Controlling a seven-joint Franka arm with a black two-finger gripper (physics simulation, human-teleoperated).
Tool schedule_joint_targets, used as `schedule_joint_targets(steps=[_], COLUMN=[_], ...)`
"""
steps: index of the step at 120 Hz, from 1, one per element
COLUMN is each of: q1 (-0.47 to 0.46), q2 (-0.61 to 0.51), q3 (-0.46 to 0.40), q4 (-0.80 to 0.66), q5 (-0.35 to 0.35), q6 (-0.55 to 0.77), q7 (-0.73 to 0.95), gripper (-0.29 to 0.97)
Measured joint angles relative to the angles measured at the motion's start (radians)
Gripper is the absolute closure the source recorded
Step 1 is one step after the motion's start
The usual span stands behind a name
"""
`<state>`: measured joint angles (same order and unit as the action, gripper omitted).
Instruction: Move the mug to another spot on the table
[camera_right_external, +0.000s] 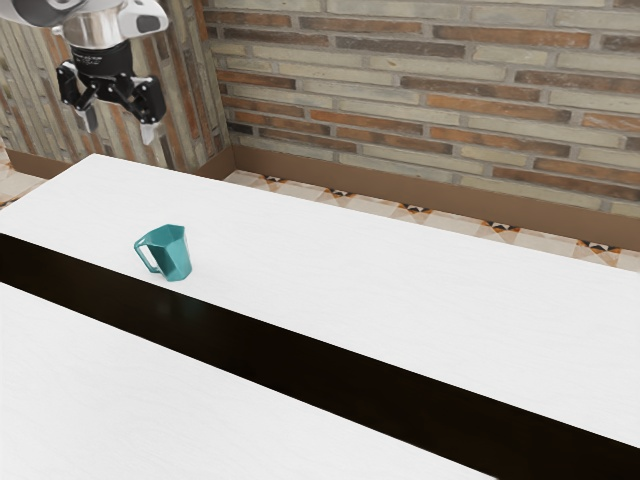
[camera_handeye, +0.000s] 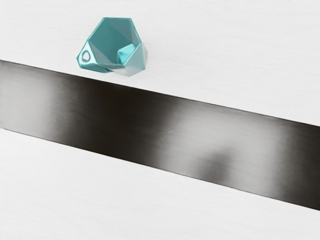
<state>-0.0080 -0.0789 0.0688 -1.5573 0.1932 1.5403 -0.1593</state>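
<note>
Nothing done yet: your black two-finger gripper (camera_right_external: 118, 120) hangs open and empty, well above the faceted teal mug (camera_right_external: 166, 252) standing upright just beside the white table's (camera_right_external: 420, 270) dark stripe (camera_right_external: 300, 362), so grasp, lift and relocate all remain.

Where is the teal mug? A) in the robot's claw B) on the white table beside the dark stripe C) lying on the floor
B: the mug stands upright on the white table beside the dark stripe; the gripper hangs open, apart from it.
</note>
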Motion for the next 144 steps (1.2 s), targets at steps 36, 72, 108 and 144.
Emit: schedule_joint_targets(steps=[36, 72, 108, 144], q1=[-0.008, 0.097, 0.204, 0.303], q2=[0.011, 0.08, 0.196, 0.414], q3=[0.029, 0.099, 0.159, 0.159], q4=[-0.087, -0.127, -0.122, -0.02], q5=[0.0, -0.188, -0.387, -0.469], q6=[0.071, 0.141, 0.199, 0.249], q7=[-0.066, -0.486, -0.801, -0.966], gripper=[0.0, 0.0, 0.0, 0.0])
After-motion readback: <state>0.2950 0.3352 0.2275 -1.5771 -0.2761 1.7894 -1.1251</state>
